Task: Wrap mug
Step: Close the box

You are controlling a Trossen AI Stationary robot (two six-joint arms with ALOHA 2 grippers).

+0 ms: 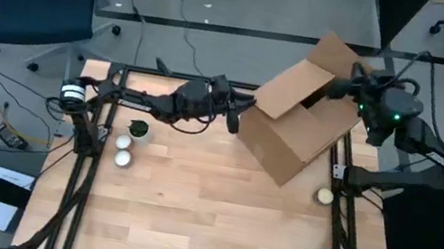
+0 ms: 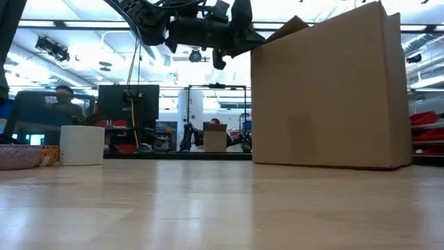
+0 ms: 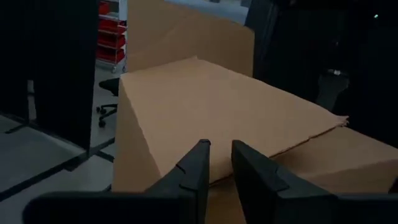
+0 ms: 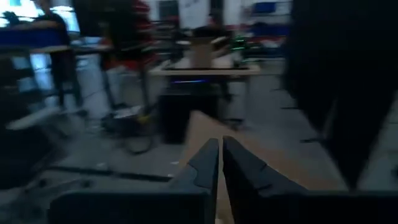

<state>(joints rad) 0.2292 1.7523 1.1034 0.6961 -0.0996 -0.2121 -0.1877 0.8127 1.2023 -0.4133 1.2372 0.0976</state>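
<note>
- The cardboard box stands open on the far right part of the desk, its flaps up.
- The left pincer hangs at the box's near flap, fingers slightly parted and holding nothing.
- The right pincer grips the box's far flap, fingers nearly together on its edge.
- A small plant in a white pot sits near the desk's left edge, well apart from the box.

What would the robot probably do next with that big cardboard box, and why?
Probably ease a flap further open. Both grippers are at the cardboard box: the left gripper slightly open at one flap, the right gripper nearly shut on another's edge. The small potted plant stands outside on the table.
</note>
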